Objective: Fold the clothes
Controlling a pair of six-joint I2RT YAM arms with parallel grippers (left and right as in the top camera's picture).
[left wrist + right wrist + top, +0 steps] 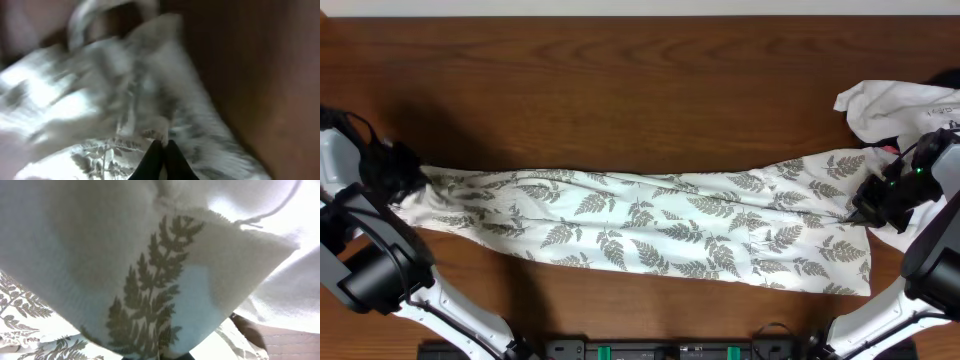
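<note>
A white cloth with grey fern print [650, 228] lies stretched left to right across the brown table [620, 90]. My left gripper [408, 175] is shut on the cloth's left end; in the left wrist view the black fingers [162, 145] pinch a fold of the blurred fabric [100, 100]. My right gripper [865, 208] is shut on the cloth's right end. In the right wrist view the fabric [150, 280] drapes over the fingers and hides them almost fully.
A second white garment [895, 108] lies crumpled at the table's right edge, just behind my right arm, with something dark under it. Bare wood lies behind and in front of the stretched cloth.
</note>
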